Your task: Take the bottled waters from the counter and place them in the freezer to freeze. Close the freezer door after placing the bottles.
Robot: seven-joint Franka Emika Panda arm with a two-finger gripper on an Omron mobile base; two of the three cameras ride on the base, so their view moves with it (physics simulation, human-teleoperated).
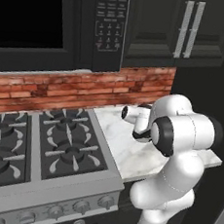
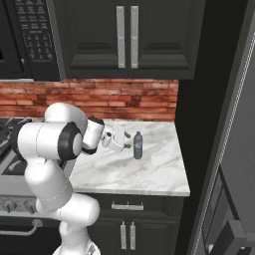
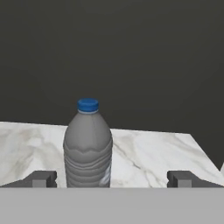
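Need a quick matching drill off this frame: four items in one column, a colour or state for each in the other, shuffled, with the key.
Column one:
1. bottle
2. gripper
3. counter
4. backsplash

Column two:
A. red brick
B. open, jaws still short of the bottle
C. white-grey veined marble
D. upright, grey body, blue cap

Pairs: 1-D, 2-B, 3-C, 4-A
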